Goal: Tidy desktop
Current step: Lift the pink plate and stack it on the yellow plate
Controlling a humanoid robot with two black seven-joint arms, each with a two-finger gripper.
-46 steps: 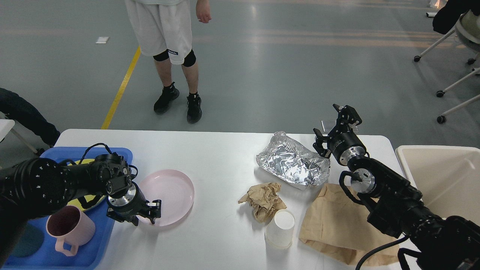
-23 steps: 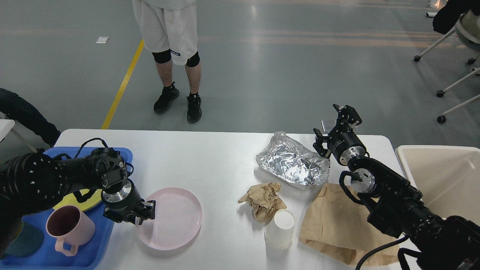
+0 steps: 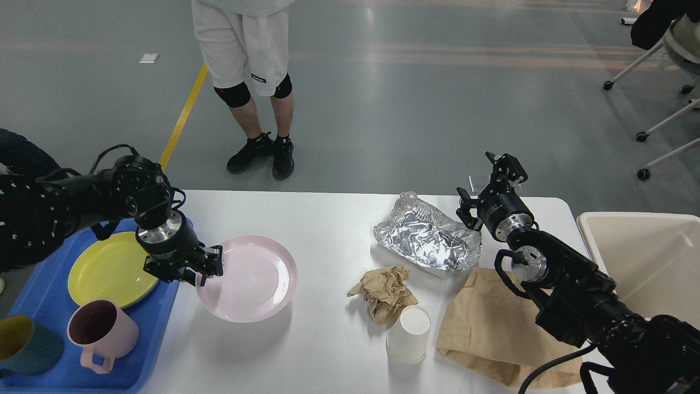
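Note:
The white desktop point(image 3: 322, 230) fills the lower view. My left gripper point(image 3: 209, 266) is shut on the left rim of a pink plate point(image 3: 251, 277) and holds it tilted, lifted off the desktop with its shadow below. My right gripper point(image 3: 490, 179) is open and empty at the far right edge, just behind a crumpled foil tray point(image 3: 426, 235). A crumpled brown paper ball point(image 3: 384, 291), an upturned white paper cup point(image 3: 409, 334) and a flat brown paper bag point(image 3: 492, 328) lie on the right half.
A blue tray point(image 3: 158, 323) at the left holds a yellow plate point(image 3: 109, 268), a pink mug point(image 3: 101, 334) and a teal cup point(image 3: 24, 345). A cream bin point(image 3: 645, 262) stands at the right. A person point(image 3: 246, 65) stands behind the table. Chairs point(image 3: 667, 82) stand far right.
My left gripper has risen and moved back with the pink plate, lifting it off the desktop. The yellow plate and teal cup now show. The person shifted a leg. My right arm has not moved.

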